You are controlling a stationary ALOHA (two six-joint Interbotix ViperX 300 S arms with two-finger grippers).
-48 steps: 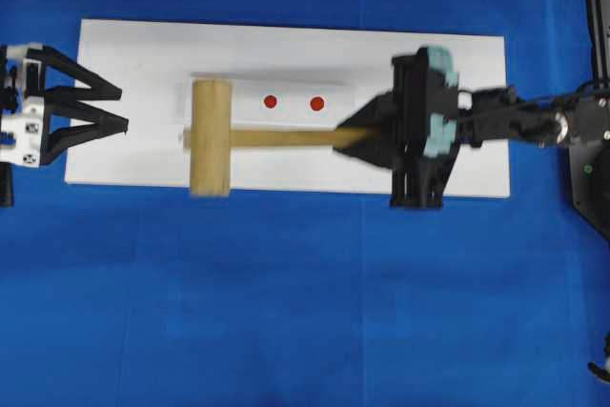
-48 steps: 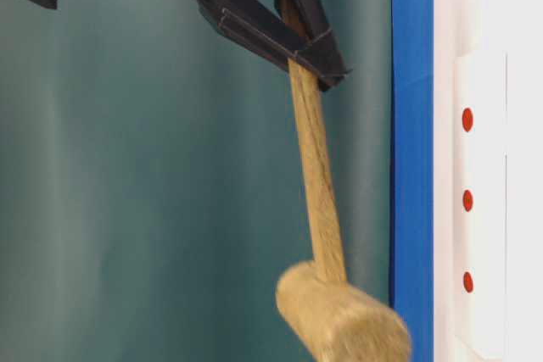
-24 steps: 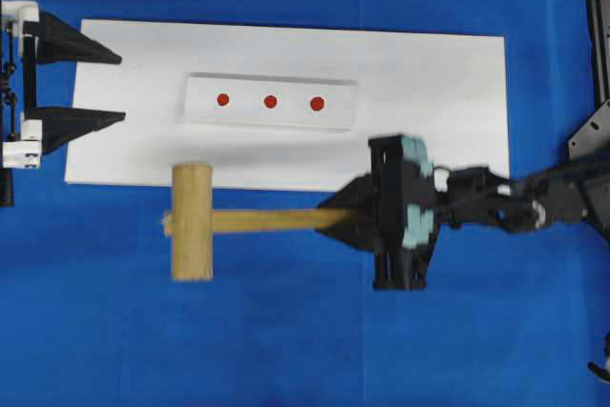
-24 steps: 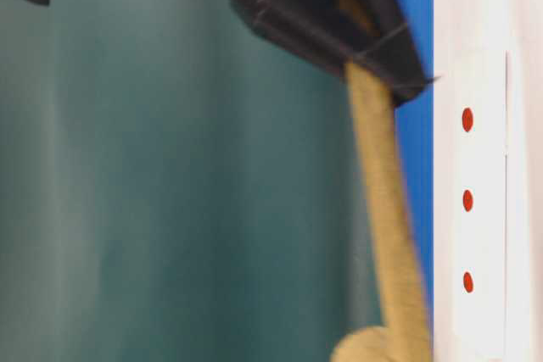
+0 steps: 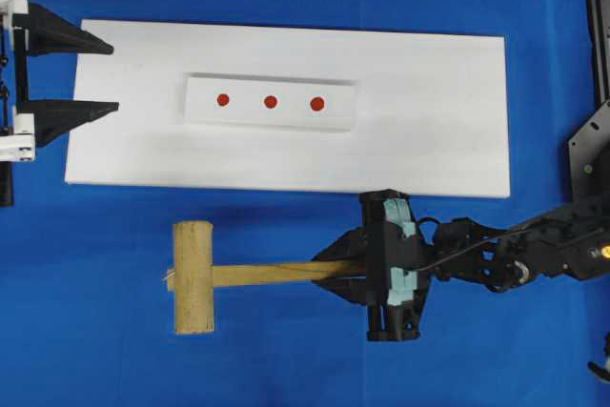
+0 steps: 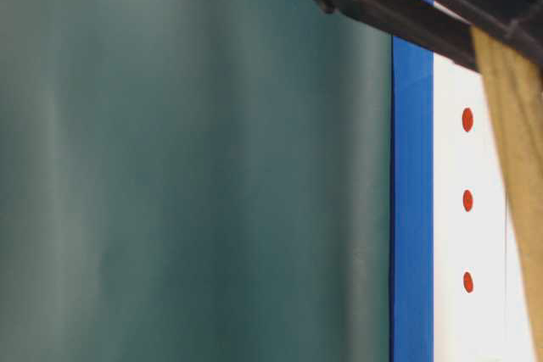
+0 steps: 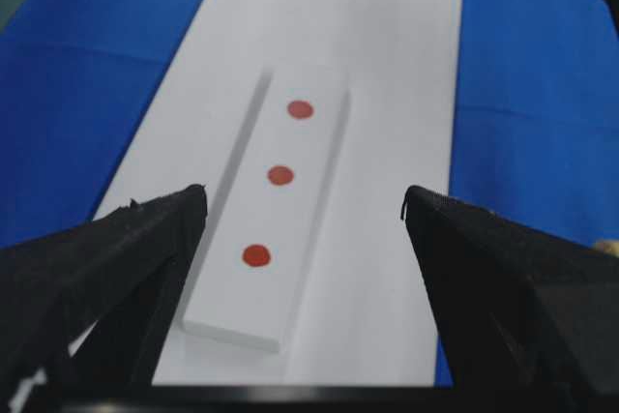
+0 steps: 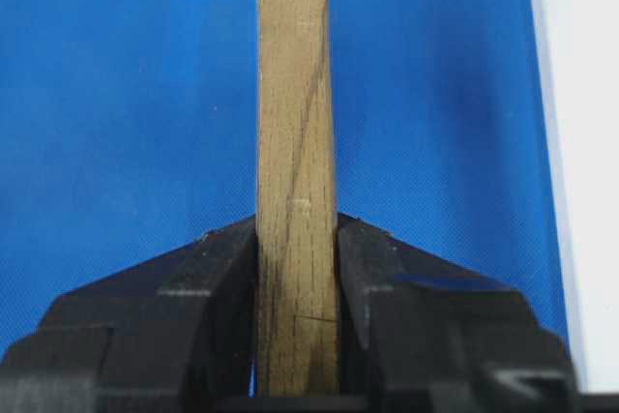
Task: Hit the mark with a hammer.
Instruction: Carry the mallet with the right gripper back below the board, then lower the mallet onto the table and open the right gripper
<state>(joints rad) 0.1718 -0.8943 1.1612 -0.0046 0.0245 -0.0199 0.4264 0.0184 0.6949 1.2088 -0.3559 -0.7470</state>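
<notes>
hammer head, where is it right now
In the overhead view the hammer head lies lower left on the blue cloth, below the white board, off the strip.

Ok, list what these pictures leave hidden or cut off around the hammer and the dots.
- Hammer head: cut off by the top edge in the right wrist view and by the frame in the table-level view, where only the handle shows.
- Whether the head rests on the cloth or hangs above it: overhead view alone cannot tell.
- Dot sizes: too alike to rank; the mark looks much like its neighbours.
- Right gripper: its body is cropped at the bottom edge.
</notes>
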